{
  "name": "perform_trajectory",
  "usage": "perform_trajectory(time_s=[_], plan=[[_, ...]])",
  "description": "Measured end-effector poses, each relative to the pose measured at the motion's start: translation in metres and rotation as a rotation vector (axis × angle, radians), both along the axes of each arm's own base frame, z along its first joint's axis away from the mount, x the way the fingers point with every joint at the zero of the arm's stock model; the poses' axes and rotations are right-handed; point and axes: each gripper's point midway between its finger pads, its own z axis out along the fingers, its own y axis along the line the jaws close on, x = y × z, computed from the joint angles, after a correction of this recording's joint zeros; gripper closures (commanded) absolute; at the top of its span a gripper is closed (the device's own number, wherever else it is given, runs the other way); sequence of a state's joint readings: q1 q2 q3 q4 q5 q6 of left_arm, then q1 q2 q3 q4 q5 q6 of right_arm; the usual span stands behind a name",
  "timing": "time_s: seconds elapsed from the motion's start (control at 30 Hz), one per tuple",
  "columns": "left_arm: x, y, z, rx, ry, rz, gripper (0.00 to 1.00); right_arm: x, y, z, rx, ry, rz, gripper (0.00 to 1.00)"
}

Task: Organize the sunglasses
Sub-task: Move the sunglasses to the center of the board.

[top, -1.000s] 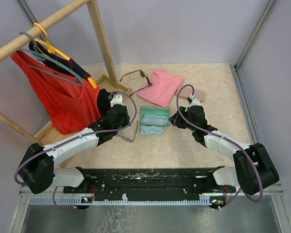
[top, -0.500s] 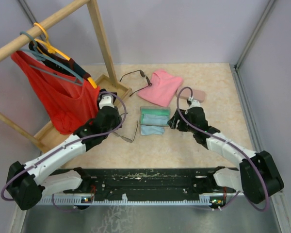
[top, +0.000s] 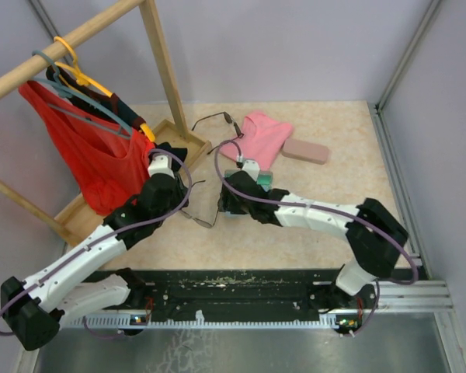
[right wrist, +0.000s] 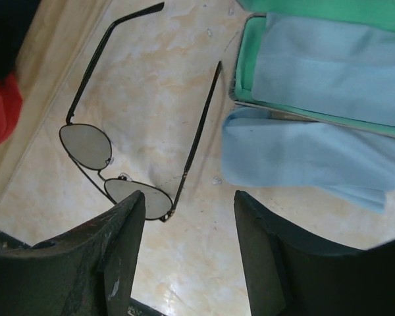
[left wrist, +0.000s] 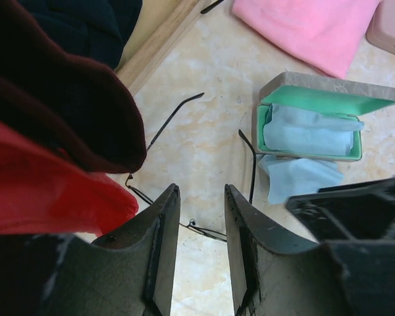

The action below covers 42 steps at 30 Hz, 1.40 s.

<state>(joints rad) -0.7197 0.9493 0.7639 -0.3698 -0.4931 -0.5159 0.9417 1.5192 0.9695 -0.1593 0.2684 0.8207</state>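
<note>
One pair of thin dark wire-framed sunglasses point(top: 206, 220) lies unfolded on the table, lenses point(right wrist: 85, 145) toward the near side, arms pointing to the back. My left gripper point(left wrist: 201, 191) hovers part open well above its frame point(left wrist: 204, 229), gripping nothing. From the right, my right gripper point(right wrist: 189, 197) stands open over the same pair, its left finger point(right wrist: 128, 224) above one lens. A second pair of sunglasses point(top: 213, 119) lies at the back by the rack. An open green-lined case point(left wrist: 329, 95) holds a light-blue cloth point(left wrist: 309, 131).
A second blue cloth point(right wrist: 309, 158) lies loose in front of the case. A pink cloth point(top: 260, 136) and a shut pink case point(top: 305, 150) sit at the back. A wooden rack point(top: 163, 62) with a red garment point(top: 101, 163) crowds the left.
My right arm has swung left across the table to the near sunglasses, uncovering the pink case, and its jaws have widened. My left gripper has shifted slightly left and up.
</note>
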Motion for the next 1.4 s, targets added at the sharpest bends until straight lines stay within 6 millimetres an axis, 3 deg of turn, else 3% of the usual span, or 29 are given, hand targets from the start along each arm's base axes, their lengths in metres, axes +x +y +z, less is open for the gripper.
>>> perform_trajectory(time_s=[0.07, 0.2, 0.47, 0.73, 1.17, 1.4], plan=[[-0.001, 0.001, 0.003, -0.006, -0.007, 0.000, 0.60, 0.002, 0.015, -0.013, -0.037, 0.039, -0.007, 0.44], [-0.002, 0.001, 0.004, -0.009, -0.008, -0.002, 0.60, 0.004, 0.025, -0.031, -0.077, 0.082, -0.012, 0.47], [-0.003, 0.002, 0.003, -0.013, -0.009, -0.005, 0.60, 0.002, 0.036, -0.066, -0.141, 0.167, 0.008, 0.56], [-0.004, 0.002, 0.003, -0.013, -0.008, -0.006, 0.60, -0.008, 0.043, -0.072, -0.142, 0.207, 0.047, 0.58], [-0.005, 0.002, -0.001, -0.008, -0.003, -0.006, 0.60, -0.029, 0.053, -0.073, -0.139, 0.240, 0.102, 0.86], [-0.005, 0.003, -0.001, -0.008, -0.003, -0.006, 0.60, -0.030, 0.044, -0.076, -0.183, 0.231, 0.103, 1.00]])
